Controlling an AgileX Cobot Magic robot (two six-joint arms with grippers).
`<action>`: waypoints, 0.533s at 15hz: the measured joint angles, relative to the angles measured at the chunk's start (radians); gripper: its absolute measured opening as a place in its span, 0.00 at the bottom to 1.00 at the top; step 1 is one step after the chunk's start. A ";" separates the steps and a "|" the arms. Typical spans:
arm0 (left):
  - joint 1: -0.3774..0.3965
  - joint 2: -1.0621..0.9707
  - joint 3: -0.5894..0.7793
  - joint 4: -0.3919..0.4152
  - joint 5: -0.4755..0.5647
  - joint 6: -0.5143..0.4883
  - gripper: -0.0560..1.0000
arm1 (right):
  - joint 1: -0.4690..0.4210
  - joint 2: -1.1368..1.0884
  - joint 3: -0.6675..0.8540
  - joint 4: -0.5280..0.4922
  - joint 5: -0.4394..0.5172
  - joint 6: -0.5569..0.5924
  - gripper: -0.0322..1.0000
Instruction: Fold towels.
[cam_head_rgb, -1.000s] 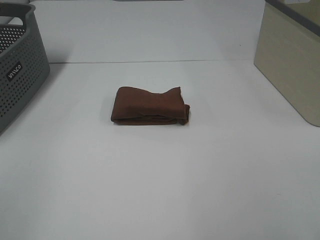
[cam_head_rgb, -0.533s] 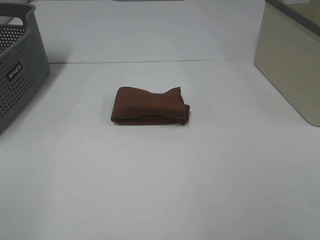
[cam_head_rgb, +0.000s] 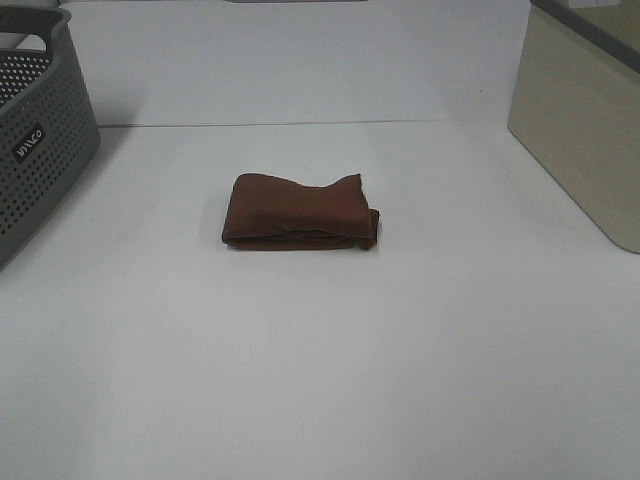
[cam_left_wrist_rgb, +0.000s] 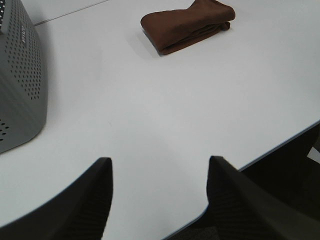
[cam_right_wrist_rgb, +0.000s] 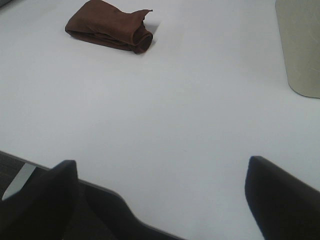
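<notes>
The dark reddish-brown towel (cam_head_rgb: 300, 212) lies folded into a small thick bundle in the middle of the white table. It also shows in the left wrist view (cam_left_wrist_rgb: 187, 25) and the right wrist view (cam_right_wrist_rgb: 110, 26). No white tag shows. My left gripper (cam_left_wrist_rgb: 160, 167) is open and empty over the table's near edge, far from the towel. My right gripper (cam_right_wrist_rgb: 160, 167) is open wide and empty, also at the near edge. Neither gripper shows in the exterior view.
A grey perforated basket (cam_head_rgb: 35, 130) stands at the table's left; it also shows in the left wrist view (cam_left_wrist_rgb: 20, 85). A beige bin (cam_head_rgb: 585, 120) stands at the right; it also shows in the right wrist view (cam_right_wrist_rgb: 300, 45). The table's front edge (cam_left_wrist_rgb: 280, 142) is well below both grippers.
</notes>
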 joint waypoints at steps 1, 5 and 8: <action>0.000 0.000 0.000 0.000 0.000 0.000 0.57 | 0.000 0.000 0.000 0.000 0.000 0.000 0.85; 0.000 0.000 0.000 0.000 -0.003 0.000 0.57 | 0.000 0.000 0.000 0.000 0.000 0.000 0.85; 0.000 0.000 0.000 0.000 -0.004 0.000 0.57 | 0.000 0.000 0.000 0.000 0.000 0.000 0.85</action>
